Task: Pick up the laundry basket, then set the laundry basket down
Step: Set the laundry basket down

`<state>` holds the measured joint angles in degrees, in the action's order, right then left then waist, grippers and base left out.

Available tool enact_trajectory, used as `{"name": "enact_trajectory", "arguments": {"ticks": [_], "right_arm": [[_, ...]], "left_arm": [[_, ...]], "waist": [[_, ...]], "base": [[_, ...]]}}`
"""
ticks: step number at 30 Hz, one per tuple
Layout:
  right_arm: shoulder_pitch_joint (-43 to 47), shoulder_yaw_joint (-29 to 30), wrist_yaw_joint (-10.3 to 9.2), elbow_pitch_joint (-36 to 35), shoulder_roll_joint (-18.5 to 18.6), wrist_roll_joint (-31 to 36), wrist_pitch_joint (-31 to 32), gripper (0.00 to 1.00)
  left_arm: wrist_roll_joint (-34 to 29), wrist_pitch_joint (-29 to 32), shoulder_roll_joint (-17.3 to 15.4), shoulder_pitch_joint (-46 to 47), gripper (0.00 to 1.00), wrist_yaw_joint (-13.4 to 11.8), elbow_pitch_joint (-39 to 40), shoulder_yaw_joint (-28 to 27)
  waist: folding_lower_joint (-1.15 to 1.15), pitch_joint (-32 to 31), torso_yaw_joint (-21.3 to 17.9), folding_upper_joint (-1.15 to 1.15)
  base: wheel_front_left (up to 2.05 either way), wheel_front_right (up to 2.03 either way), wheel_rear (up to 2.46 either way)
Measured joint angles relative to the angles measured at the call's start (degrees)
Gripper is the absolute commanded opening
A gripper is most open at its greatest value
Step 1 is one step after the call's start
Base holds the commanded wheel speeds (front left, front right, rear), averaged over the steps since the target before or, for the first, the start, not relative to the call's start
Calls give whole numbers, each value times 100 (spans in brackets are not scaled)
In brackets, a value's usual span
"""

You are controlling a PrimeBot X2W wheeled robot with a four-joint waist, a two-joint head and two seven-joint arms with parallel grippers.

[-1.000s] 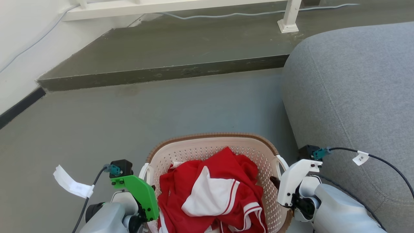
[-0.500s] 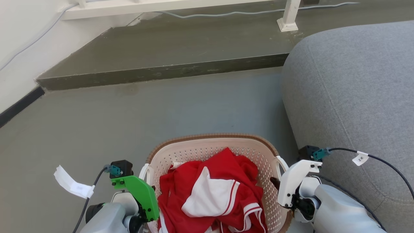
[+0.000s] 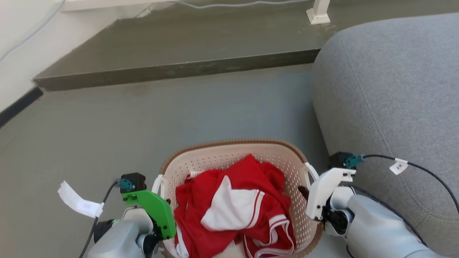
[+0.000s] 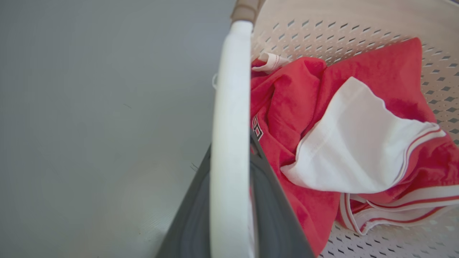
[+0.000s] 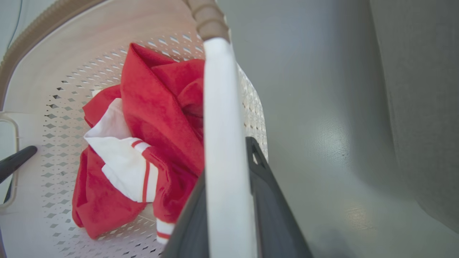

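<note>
One cream, brown-rimmed laundry basket (image 3: 222, 159); red jersey (image 3: 251, 175), perhaps

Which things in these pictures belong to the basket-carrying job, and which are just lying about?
Job: laundry basket; left pincer and right pincer, both shut on it.
Lying about: red-and-white garment inside the basket; grey sofa; raised step.

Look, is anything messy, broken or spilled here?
Nothing looks broken or spilled. The only untidy thing is the red-and-white garment: it lies scrunched in a heap inside the laundry basket instead of folded.
</note>
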<state>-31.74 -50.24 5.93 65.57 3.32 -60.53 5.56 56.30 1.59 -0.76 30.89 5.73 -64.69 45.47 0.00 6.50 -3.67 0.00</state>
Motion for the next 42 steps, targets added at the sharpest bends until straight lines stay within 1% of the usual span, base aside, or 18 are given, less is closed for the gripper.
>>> {"name": "enact_trajectory", "arguments": {"ticks": [11,30,42], "right_arm": [[-545,24,1,1,21,59,-360,0],[-1473,113,3,-59,69,164,-1062,0],[-1884,125,21,-46,115,271,-1469,0]], "left_arm": [[-19,-342,-11,569,0,-70,27,-30],[-154,-1000,-29,1561,0,-114,18,-137],[-190,-1304,-26,1982,0,-114,-2,-222]], "waist": [[0,545,-50,0],[1,2038,-112,0],[1,2762,-115,0]], "base": [[0,0,0],[0,0,0],[0,0,0]]}}
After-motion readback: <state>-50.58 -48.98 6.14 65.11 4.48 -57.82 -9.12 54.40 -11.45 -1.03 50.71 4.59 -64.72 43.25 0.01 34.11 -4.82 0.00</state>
